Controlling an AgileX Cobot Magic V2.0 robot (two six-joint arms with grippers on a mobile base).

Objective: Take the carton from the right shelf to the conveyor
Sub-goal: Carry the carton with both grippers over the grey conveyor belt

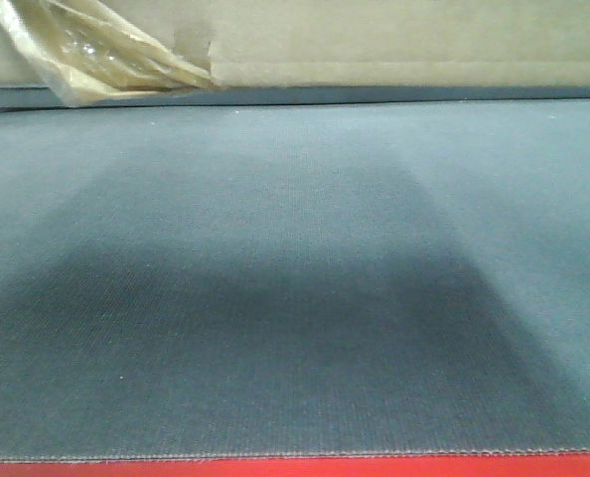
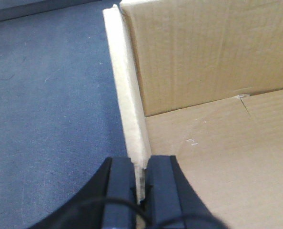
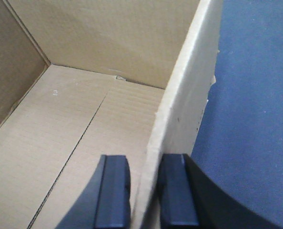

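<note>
Carton: held up above the conveyor.
Left claw: clamped on its left wall.
Right claw: clamped on its right wall.
Done: carrying, I think.
Left to do: let go.

The front view sits low and close over the belt, facing across it to the box held up above it. The wrist views look down from close by, past the left gripper and the right gripper, each along a box wall; all three share box and belt.
</note>
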